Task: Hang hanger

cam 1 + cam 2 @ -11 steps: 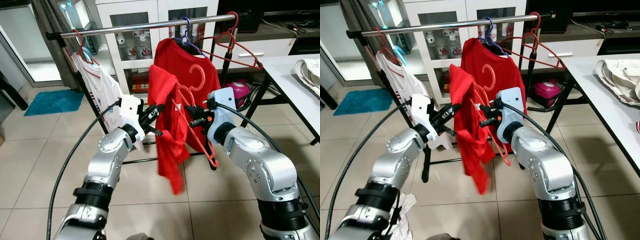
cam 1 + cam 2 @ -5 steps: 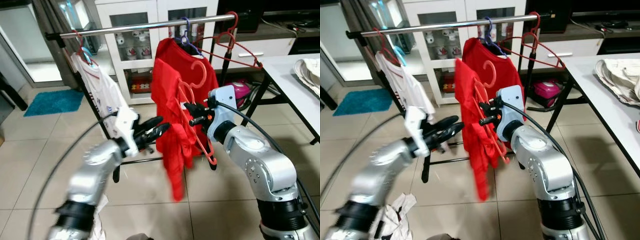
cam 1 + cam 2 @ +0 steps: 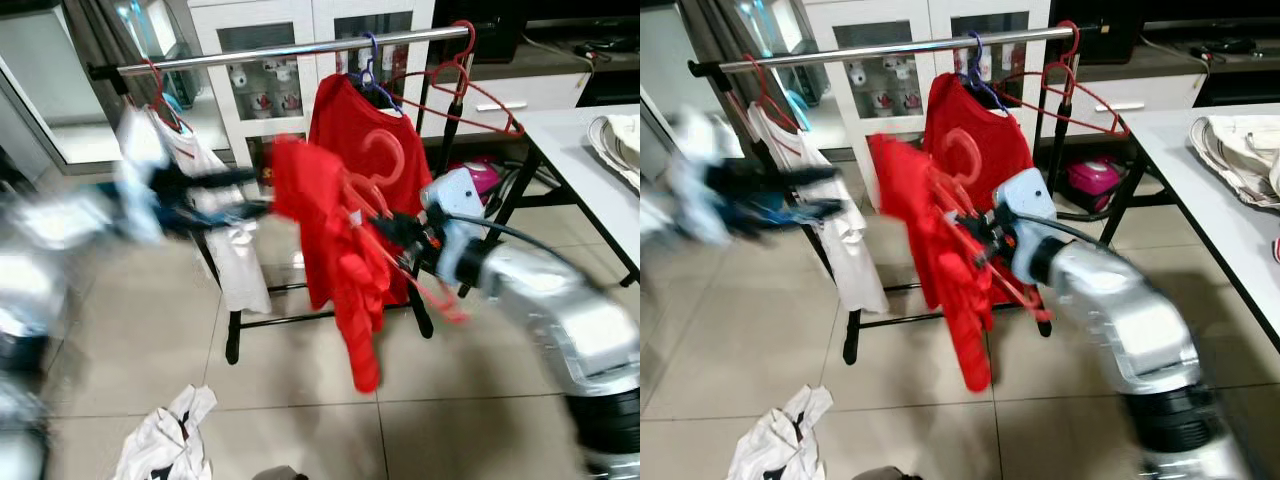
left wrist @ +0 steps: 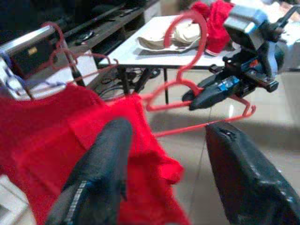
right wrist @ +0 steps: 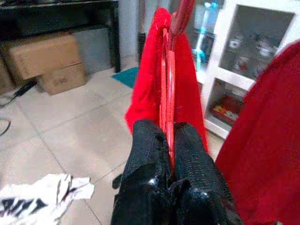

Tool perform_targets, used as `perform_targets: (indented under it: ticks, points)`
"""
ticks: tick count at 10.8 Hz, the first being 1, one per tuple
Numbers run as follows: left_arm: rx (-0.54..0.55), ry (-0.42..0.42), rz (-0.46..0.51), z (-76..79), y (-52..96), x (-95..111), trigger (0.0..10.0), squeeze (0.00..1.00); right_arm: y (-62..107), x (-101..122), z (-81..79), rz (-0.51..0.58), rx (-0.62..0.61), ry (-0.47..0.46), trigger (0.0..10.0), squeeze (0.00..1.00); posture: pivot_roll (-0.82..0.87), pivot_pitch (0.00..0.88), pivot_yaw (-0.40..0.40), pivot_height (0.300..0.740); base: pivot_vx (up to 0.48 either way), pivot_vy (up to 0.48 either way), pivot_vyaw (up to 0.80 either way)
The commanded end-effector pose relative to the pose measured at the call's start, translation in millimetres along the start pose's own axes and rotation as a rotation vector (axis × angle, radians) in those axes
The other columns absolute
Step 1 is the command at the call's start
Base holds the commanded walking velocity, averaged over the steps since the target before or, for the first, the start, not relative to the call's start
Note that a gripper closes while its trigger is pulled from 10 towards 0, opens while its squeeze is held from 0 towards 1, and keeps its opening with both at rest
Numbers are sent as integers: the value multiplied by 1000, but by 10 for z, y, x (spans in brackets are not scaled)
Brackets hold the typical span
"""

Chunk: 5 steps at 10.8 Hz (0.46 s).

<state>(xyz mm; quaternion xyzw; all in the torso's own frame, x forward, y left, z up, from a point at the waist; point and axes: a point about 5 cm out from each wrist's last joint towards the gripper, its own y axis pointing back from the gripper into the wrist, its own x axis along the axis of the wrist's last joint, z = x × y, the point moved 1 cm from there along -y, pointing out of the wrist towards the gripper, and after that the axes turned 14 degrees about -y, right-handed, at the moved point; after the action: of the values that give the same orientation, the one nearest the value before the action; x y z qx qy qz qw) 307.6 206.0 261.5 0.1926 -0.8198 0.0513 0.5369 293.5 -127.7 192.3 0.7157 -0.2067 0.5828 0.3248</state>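
A home is indicated. A clothes rail (image 3: pixel 300 50) with hung garments is seen across the top. A white glass-fronted cabinet (image 3: pixel 300 90) is set behind it on a tiled floor (image 3: pixel 280 400).

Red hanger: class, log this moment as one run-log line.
right gripper: shut on red hanger | red shirt: draped on it | left gripper: open | rail: hanger not hung

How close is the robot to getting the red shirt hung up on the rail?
Partly done. The red shirt is already draped on the pink hanger, and the right gripper is shut on that hanger. The left gripper is open, off to the side near the white shirt. Left to do: get the shirt's other shoulder over the bare end of the hanger, lift the hook onto the metal rail, where another red shirt already hangs, then let go.
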Motion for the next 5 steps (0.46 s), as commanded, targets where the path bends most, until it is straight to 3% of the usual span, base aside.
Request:
perform_targets:
  ticks: [1, 3, 4, 5]
  points:
    - [-89, 4, -21, -19, 7, 10, 10000, 1000, -13, 167, -166, 55, 126, 90, 10000, 0, -22, 0, 109, 740, 0, 0, 0]
    - [-245, -66, -105, -102, -8, 42, 10000, 1000, 44, 219, -305, 55, 299, 151, 10000, 0, -19, 0, 120, 740, 0, 0, 0]
    - [-309, -70, -120, -93, -35, 36, 10000, 412, 70, 225, -342, 50, 350, 164, 10000, 0, -18, 0, 123, 740, 0, 0, 0]
    - [-365, -87, -157, -104, -72, -4, 10000, 0, 91, 218, -369, 36, 397, 183, 10000, 0, -19, 0, 128, 740, 0, 0, 0]
